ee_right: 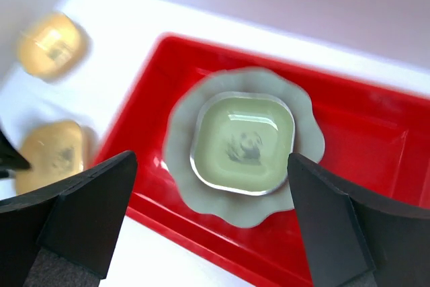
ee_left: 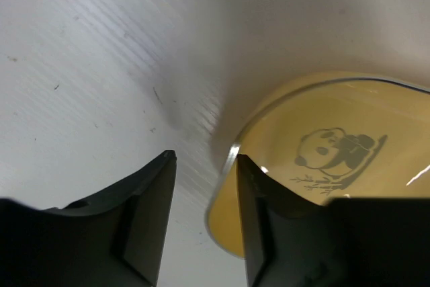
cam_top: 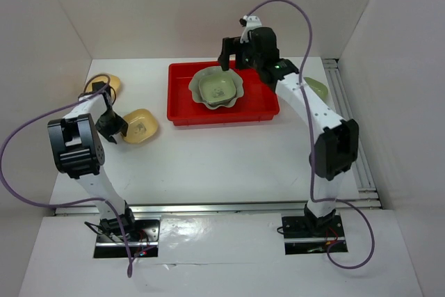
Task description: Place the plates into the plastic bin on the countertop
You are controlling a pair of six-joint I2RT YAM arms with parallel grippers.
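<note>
The left wrist view shows the left gripper [ee_left: 205,159] half spread, the rim of the yellow panda dish [ee_left: 302,112] between its fingers. The desk [cam_top: 222,165] is white, with white walls [cam_top: 208,5] around. Farther, the right gripper [ee_right: 209,159] hangs wide spread above the red bin [ee_right: 376,132], where a light green dish [ee_right: 245,142] lies inside the scalloped dish [ee_right: 178,126].

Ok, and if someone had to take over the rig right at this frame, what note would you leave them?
Left gripper: open, its fingers straddling the rim of the nearer yellow dish, not clamped yet.
Right gripper: open and empty, above the red bin.
Done: the scalloped dish lies in the bin with a small light green dish sitting in it.
Left to do: the nearer yellow dish, a second yellow dish farther back, and a green dish right of the bin, all on the countertop.
</note>
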